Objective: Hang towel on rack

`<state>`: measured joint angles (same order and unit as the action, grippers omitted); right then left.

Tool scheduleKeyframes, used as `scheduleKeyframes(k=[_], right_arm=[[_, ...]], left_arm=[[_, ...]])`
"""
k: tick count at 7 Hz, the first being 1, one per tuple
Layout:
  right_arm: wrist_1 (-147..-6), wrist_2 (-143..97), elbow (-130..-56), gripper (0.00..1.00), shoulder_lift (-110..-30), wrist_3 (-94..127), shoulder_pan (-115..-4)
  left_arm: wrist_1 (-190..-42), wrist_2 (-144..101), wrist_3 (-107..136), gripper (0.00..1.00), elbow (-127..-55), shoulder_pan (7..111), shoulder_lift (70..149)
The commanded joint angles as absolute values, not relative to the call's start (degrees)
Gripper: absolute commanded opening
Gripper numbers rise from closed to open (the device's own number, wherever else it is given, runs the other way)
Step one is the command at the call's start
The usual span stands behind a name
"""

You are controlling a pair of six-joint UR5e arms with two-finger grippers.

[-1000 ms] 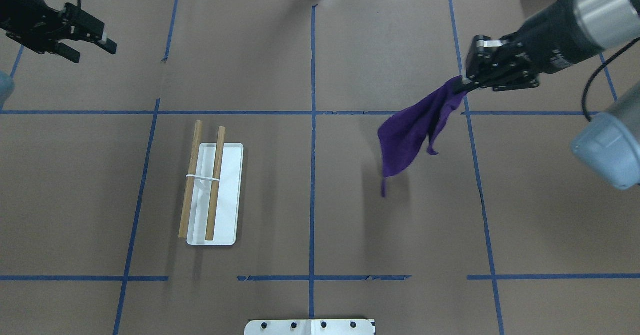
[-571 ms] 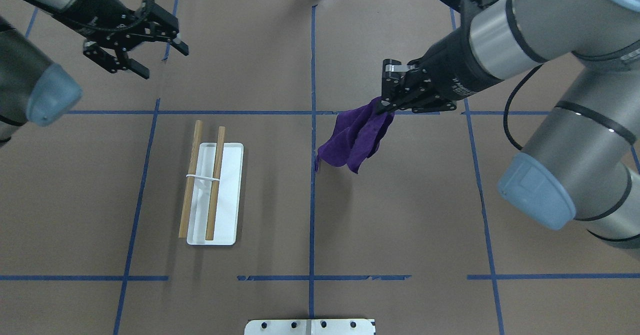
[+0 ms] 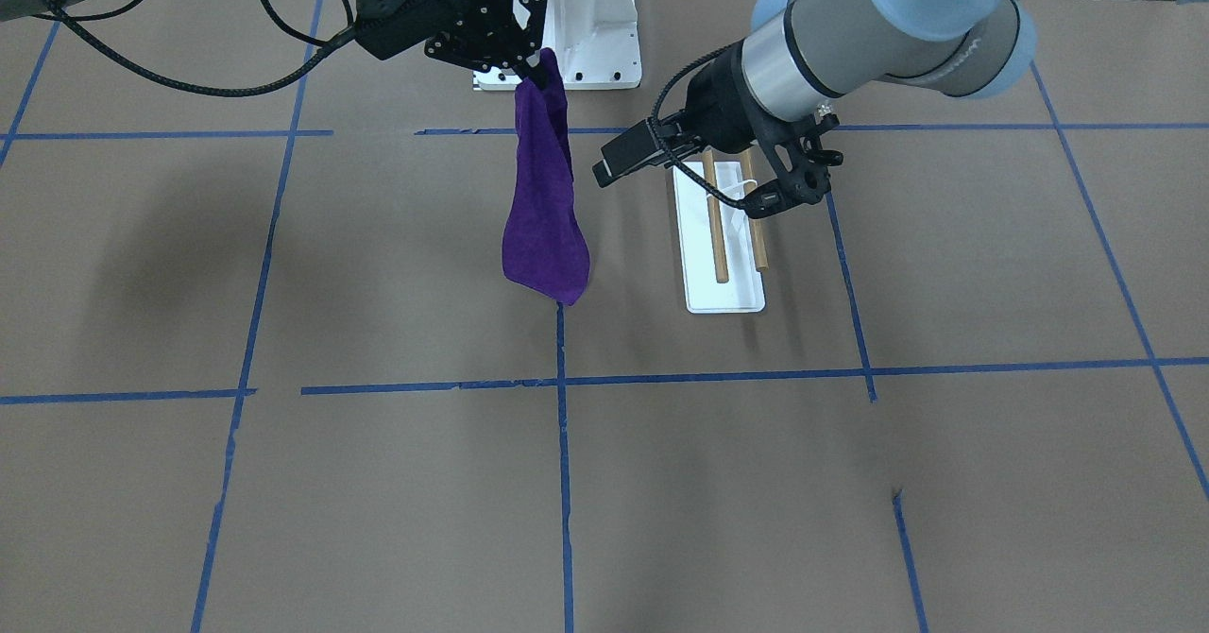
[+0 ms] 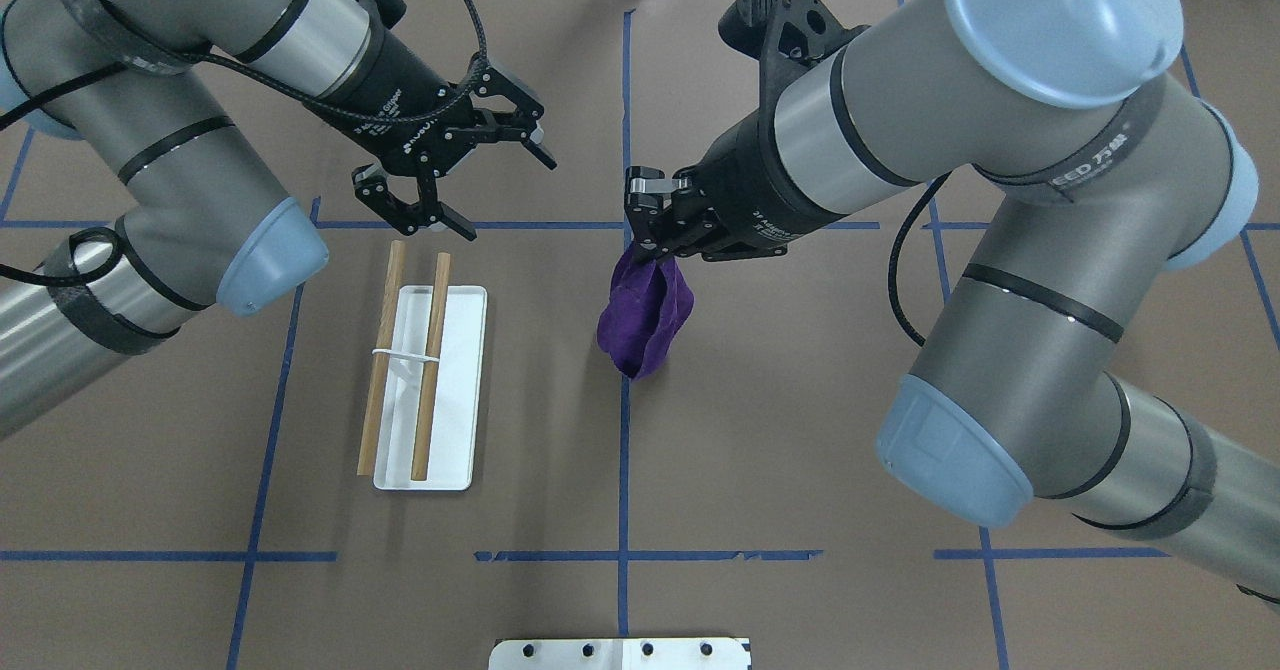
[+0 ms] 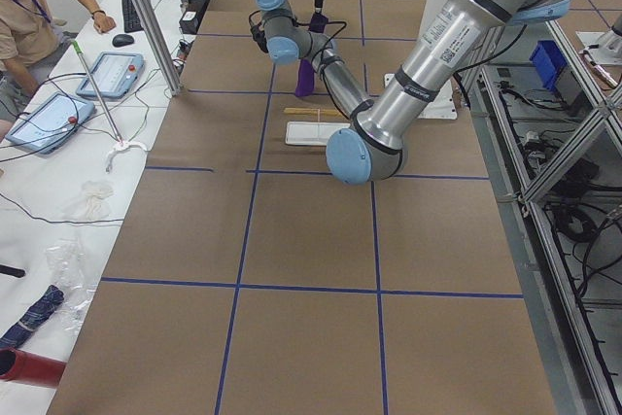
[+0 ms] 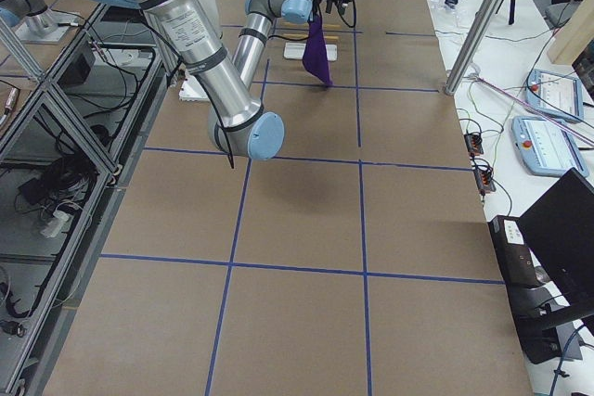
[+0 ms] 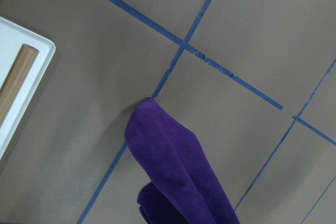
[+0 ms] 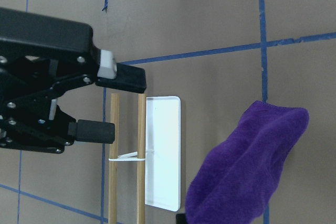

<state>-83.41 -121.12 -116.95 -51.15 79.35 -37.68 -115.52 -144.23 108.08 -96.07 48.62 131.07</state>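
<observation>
The deep-purple towel (image 4: pixel 645 320) hangs bunched from my right gripper (image 4: pixel 640 253), which is shut on its top corner above the table's centre line. In the front view the towel (image 3: pixel 543 208) hangs straight down from that gripper (image 3: pixel 538 71), its lowest tip near the table. The rack (image 4: pixel 405 360), two wooden rods over a white base (image 4: pixel 460 390), lies to the towel's left. My left gripper (image 4: pixel 505 198) is open and empty, held above the rack's far end and turned toward the towel. The right wrist view shows it (image 8: pixel 118 103) over the rods (image 8: pixel 140 145).
A white metal pedestal with bolt holes (image 4: pixel 620 653) sits at the near table edge. Blue tape lines cross the brown table cover. In the left side view an operator (image 5: pixel 29 17) sits at a bench with tablets.
My right gripper has carried the towel left from the right side to the centre line. My left arm has swung in from the far left to above the rack's far end.
</observation>
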Motion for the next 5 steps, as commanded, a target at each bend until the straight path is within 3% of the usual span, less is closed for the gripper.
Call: scheduleKeyframes(k=[1, 4, 5], right_arm=[[-83.4, -120.2, -116.5, 0.00, -50.7, 79.2, -36.7], [-83.3, -120.1, -116.4, 0.00, -50.5, 79.2, -36.7], [-83.3, -120.1, -116.4, 0.00, -50.5, 79.2, -36.7]], left_arm=[[-115.6, -144.2, 111.7, 0.96, -95.4, 46.4, 133.8], [-115.7, -144.2, 113.1, 0.89, -95.8, 44.0, 134.5], [-117.5, -144.1, 114.5, 0.79, -95.8, 43.6, 134.5]])
